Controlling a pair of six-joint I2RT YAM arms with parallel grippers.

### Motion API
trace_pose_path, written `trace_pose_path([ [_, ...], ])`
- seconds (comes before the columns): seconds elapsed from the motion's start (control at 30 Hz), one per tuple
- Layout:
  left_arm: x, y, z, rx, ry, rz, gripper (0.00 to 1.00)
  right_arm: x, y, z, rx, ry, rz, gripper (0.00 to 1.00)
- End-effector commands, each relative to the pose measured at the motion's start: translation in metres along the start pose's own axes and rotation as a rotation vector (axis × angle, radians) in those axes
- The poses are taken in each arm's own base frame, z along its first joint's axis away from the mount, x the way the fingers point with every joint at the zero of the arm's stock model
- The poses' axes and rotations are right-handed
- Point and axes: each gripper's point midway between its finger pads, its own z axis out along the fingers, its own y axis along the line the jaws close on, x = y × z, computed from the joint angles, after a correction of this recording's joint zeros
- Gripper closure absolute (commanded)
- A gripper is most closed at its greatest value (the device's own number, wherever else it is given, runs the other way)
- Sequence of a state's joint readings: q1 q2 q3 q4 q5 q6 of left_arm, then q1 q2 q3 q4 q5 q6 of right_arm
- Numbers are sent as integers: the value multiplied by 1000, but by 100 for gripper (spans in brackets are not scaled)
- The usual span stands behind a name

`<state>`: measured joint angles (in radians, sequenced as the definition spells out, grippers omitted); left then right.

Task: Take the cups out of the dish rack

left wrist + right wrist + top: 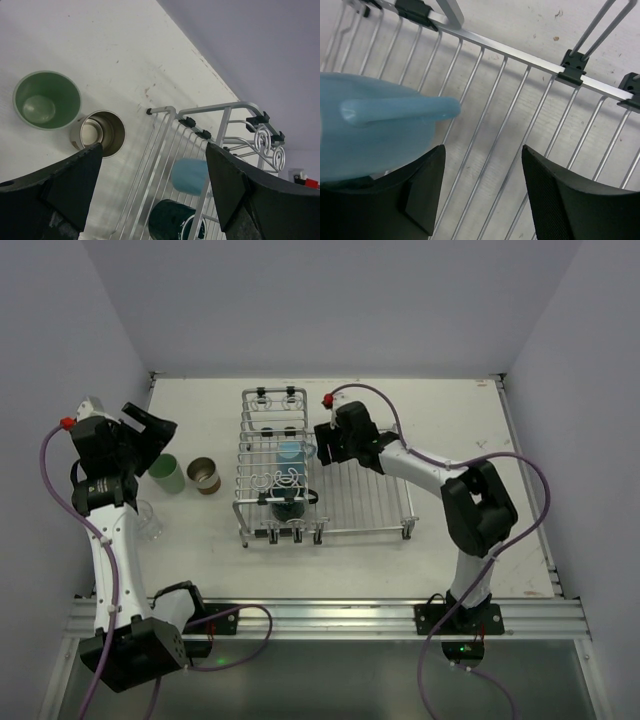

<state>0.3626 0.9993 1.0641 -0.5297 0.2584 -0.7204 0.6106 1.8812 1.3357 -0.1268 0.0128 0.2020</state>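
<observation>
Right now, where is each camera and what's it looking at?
Top external: high behind, looking down on dish rack and both arms.
Left wrist: on left arm, facing pale green cup, brown cup, rack; open left gripper shows.
Right wrist: close over rack wires; open right gripper shows.
Shared: light-blue mug, in all three.
</observation>
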Motion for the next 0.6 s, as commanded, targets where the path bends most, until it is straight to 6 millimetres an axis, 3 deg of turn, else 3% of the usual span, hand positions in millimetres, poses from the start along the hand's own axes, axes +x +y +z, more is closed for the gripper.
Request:
trace_pose_path([
  [0.0,-7,-29,-11,112,-25,57,13,-54,17,-42,-50,-153,75,35],
  [0.2,9,-40,-6,185,51,72,12,-75,44,-63,-176,-173,174,33],
  [0.4,29,-41,4,223,148,82,17,-82,45,-70,-181,-181,207,33],
  [0.47,40,-44,7,252,193,88,30,-80,41,-71,-163,-182,202,33],
  [0.53,50,-44,7,278,232,83,37,-78,37,-76,-150,-185,204,33],
  [0.57,52,-45,9,291,240,80,48,-78,35,-78,-146,-188,205,33],
])
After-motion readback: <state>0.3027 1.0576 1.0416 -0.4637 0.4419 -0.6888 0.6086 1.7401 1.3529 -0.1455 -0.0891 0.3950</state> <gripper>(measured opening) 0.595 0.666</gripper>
